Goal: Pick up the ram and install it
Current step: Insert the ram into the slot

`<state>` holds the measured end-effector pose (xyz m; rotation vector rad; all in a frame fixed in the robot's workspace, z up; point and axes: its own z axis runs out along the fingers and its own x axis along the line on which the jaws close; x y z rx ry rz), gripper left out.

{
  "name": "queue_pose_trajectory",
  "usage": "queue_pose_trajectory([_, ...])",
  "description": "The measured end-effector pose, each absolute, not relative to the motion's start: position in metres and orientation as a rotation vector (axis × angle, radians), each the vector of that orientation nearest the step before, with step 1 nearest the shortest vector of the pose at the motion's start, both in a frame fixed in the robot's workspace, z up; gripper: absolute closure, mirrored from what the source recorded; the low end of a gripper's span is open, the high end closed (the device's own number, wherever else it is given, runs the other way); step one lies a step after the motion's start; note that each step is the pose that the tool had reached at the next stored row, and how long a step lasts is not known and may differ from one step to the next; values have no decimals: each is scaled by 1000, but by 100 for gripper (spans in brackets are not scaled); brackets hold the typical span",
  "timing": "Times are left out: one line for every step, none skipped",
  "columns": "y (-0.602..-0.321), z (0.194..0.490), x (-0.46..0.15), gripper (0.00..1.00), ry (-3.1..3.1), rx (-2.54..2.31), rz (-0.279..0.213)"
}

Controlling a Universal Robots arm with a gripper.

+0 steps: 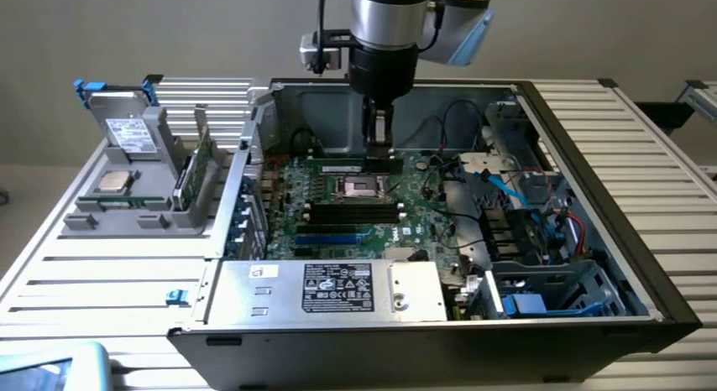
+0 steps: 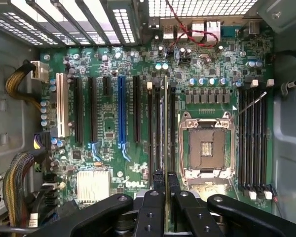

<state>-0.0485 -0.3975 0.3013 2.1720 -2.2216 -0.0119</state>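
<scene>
1. One ram (image 2: 165,128) stood on its long edge just beside the socket (image 2: 207,145). It ran parallel to the socket's side, in line with the bank of black slots (image 2: 150,128) there. Whether its lower edge had reached a slot could not be told.
2. The gripper (image 2: 166,176) was nearly closed, its two fingers pinching the ram's flat faces toward one end. By my judgement that grip kept the thin stick upright and true to the slot, contacts facing the motherboard (image 2: 108,123).
3. In the exterior view the gripper (image 1: 381,143) hung straight down inside the case (image 1: 610,148), above the slot bank on the socket's near side. The ram (image 1: 336,165) stretched from it toward the exterior view's left.
4. Across the socket from the ram lay a second bank of slots (image 2: 251,143), all empty. Beyond the ram, farther from the socket, ran shorter card slots, one of them a blue slot (image 2: 121,108), with a silver heat sink (image 2: 92,185) near them.
5. A cable bundle (image 2: 17,84) hugged the case wall, well apart from the socket, and a red wire (image 2: 187,29) looped by the rear ports. Both lay off the ram's line, so neither looked likely to snag it.
6. On the socket's near side sat the power supply (image 1: 325,286). Outside the case, well apart from the socket toward the exterior view's left, a grey rack (image 1: 134,219) held a spare stick (image 1: 200,169) and a small silver chip (image 1: 113,182).
</scene>
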Motion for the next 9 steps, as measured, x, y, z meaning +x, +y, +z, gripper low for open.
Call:
queue_pose_trajectory([-398, 300, -49, 86, -2222, 2172, -12])
queue_pose_trajectory([-398, 298, -49, 86, -2221, 2171, -11])
queue_pose_trajectory([-398, 296, -48, 86, -2220, 2171, -9])
queue_pose_trajectory([-398, 295, -48, 86, -2219, 2170, -7])
queue_pose_trajectory([-398, 293, -48, 86, -2218, 2169, -5])
queue_pose_trajectory([-398, 292, -49, 86, -2217, 2168, -2])
queue_pose_trajectory([-398, 290, -49, 86, -2216, 2167, 0])
queue_pose_trajectory([-397, 289, -49, 86, -2215, 2165, 4])
queue_pose_trajectory([-397, 288, -49, 86, -2213, 2163, 7])
